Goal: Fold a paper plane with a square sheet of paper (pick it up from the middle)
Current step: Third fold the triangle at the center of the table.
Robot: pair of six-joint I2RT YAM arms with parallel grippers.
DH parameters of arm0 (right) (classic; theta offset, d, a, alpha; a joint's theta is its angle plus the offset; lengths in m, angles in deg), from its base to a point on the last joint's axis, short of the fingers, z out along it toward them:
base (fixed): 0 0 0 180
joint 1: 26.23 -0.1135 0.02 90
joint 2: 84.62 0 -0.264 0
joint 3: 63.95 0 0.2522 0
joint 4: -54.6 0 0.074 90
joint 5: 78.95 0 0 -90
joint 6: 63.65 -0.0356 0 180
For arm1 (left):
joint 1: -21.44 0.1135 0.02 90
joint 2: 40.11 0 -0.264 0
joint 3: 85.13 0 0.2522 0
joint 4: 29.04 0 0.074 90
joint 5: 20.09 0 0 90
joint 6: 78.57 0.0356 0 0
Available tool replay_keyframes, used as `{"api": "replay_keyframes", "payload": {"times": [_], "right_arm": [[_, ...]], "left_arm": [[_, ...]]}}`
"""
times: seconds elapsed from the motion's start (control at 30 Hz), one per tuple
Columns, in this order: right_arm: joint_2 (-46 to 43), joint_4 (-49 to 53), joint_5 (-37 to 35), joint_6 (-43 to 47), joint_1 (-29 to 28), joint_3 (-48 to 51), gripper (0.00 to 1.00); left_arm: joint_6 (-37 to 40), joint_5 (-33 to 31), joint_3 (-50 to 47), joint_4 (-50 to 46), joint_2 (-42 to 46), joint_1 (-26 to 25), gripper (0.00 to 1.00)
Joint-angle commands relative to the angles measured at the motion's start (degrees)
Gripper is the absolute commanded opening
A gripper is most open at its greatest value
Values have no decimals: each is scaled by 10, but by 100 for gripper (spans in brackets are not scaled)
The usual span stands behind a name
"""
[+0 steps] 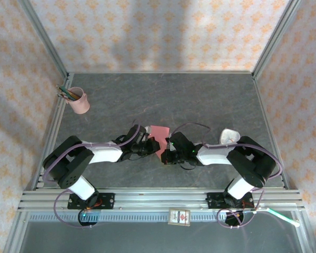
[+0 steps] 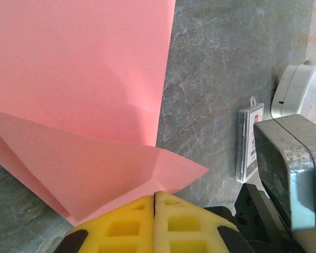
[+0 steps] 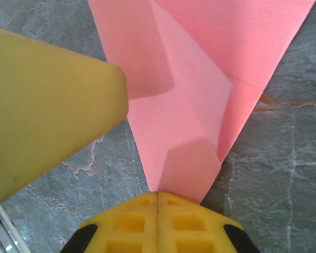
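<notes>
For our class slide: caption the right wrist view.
Shut right gripper at the tip of folded pink paper on the grey table.

1. The grey marbled tabletop's (image 1: 200,100) far half is left open.
2. A pink pencil cup (image 1: 80,101) is stood far left.
3. The middle is blocked by the white-and-black left arm (image 1: 102,154) and right arm (image 1: 216,154).

Both arms reach inward from bases at the bottom of the top view, elbows bowed outward and wrists converging at frame centre. The left gripper (image 1: 152,149) and right gripper (image 1: 166,156) sit just beside each other. In each wrist view, yellow fingers (image 2: 126,226) (image 3: 189,226) press flush together at bottom centre.
</notes>
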Motion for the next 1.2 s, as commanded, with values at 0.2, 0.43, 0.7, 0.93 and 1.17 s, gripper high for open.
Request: {"api": "replay_keyframes", "payload": {"times": [0.2,0.43,0.7,0.93,1.17], "right_arm": [[32,100,-45,-1,4,6,0],[36,124,-49,6,4,4,0],[42,140,-54,14,4,4,0],[42,142,-56,14,3,5,0],[42,145,-55,17,4,4,0]], "left_arm": [[16,-8,-12,7,-38,3,5],[36,-7,-10,2,-53,24,5],[58,-1,-1,-11,-66,50,5],[79,10,13,-23,-77,83,6],[95,14,30,-30,-88,113,7]]}}
